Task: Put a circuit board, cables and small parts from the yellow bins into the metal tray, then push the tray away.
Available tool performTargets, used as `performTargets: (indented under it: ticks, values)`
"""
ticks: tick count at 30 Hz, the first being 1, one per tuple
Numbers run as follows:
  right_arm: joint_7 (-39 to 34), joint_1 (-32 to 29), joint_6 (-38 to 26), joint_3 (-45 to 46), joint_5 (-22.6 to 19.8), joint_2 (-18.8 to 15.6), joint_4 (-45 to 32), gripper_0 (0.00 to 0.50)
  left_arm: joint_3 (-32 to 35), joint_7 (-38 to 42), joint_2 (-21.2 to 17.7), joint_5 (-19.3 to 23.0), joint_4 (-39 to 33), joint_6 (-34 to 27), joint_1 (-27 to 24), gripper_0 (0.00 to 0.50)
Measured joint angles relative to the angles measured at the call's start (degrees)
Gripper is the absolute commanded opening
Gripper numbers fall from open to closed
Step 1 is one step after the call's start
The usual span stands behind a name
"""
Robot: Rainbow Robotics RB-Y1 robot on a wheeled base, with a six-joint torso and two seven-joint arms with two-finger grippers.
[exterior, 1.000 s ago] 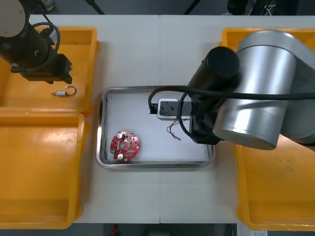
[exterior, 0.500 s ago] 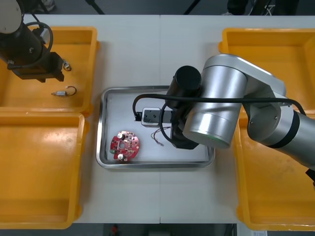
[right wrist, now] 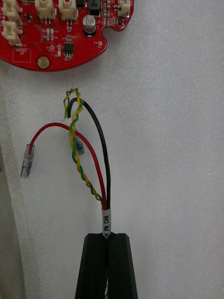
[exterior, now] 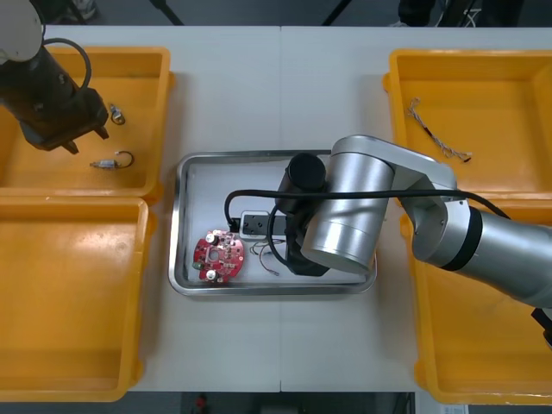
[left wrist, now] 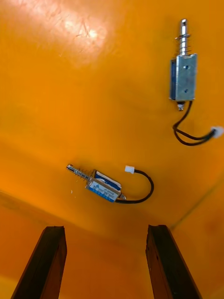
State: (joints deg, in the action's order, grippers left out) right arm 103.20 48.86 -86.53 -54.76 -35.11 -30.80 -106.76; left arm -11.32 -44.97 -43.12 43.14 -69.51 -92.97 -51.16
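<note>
Jaws, right gripper (right wrist: 107, 238): clamped on cable (right wrist: 106, 219), metal tray (exterior: 181, 226), frame centre. Left gripper (left wrist: 105, 229): jaws parted, yellow bin (exterior: 148, 86), upper left.

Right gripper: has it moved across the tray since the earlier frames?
Yes. The right gripper has shifted across the metal tray toward the circuit board.

A light table (exterior: 285, 86) bears four yellow bins (exterior: 60, 293) flanking a metal tray (exterior: 178, 226).
</note>
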Motion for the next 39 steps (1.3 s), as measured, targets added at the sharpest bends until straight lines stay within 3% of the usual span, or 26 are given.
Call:
performTargets:
  ticks: [4, 7, 8, 9, 10, 11, 12, 18, 28, 29, 30, 31, 39]
  values:
    - [0.0, 0.0, 1.4, -0.3, 0.3, 0.2, 1.8, 0.007, 0.0, 0.0, 1.7, 0.0, 4.4, 2.7, -0.7, 0.5]
    - [0.0, 0.0, 1.4, -0.3, 1.5, 0.2, 2.1, 0.15, -0.3, 0.0, 2.8, 0.0, 5.9, 5.0, -0.7, 0.5]
    - [0.0, 0.0, 1.4, -0.3, 1.7, 0.2, 2.1, 0.262, -0.6, 0.1, 3.0, 0.0, 6.3, 5.8, -0.7, 0.5]
    - [0.0, 0.0, 1.4, -0.3, 1.9, 0.2, 2.1, 0.328, -1.1, 0.2, 3.2, 0.0, 6.7, 6.5, -0.7, 0.5]
    - [0.0, 0.0, 1.4, -0.3, 2.0, 0.2, 2.1, 0.429, -1.7, 0.5, 3.3, 0.0, 7.1, 7.1, -0.7, 0.5]
    - [0.0, 0.0, 1.4, -0.3, 2.1, 0.2, 2.1, 0.482, -2.2, 1.1, 3.3, 0.0, 7.4, 7.4, -0.8, 0.5]
    - [0.0, 0.0, 1.4, -0.3, 2.1, 0.2, 2.2, 0.5, -2.9, 2.0, 3.3, -0.1, 7.6, 7.7, -0.8, 0.5]
    - [0.0, 0.0, -0.1, -0.3, 2.1, 0.2, 2.2, 0.5, -4.6, 8.6, 3.4, -0.9, 9.5, 8.0, -0.8, 0.5]
    - [0.0, 0.0, -7.9, 1.7, 2.4, 0.2, -2.6, 0.5, -7.4, 9.1, 4.1, -1.3, 13.5, 14.3, -1.5, 0.5]
    - [0.0, 0.0, -9.5, 2.4, 2.4, 0.2, -3.5, 0.5, -7.9, 9.1, 4.1, -1.2, 13.7, 14.7, -1.7, 0.414]
    - [0.0, 0.0, -11.0, 3.3, 2.4, 0.2, -4.4, 0.5, -8.3, 9.1, 4.1, -1.2, 13.8, 14.8, -2.0, 0.099]
    - [0.0, 0.0, -12.2, 4.3, 2.4, 0.2, -5.1, 0.5, -8.6, 9.1, 4.1, -1.2, 13.9, 14.9, -2.2, 0.001]
    - [0.0, 0.0, -22.7, 10.4, 2.5, 0.4, -10.3, 0.5, -9.0, 9.1, 4.1, -1.2, 13.9, 14.9, -2.5, 0.0]
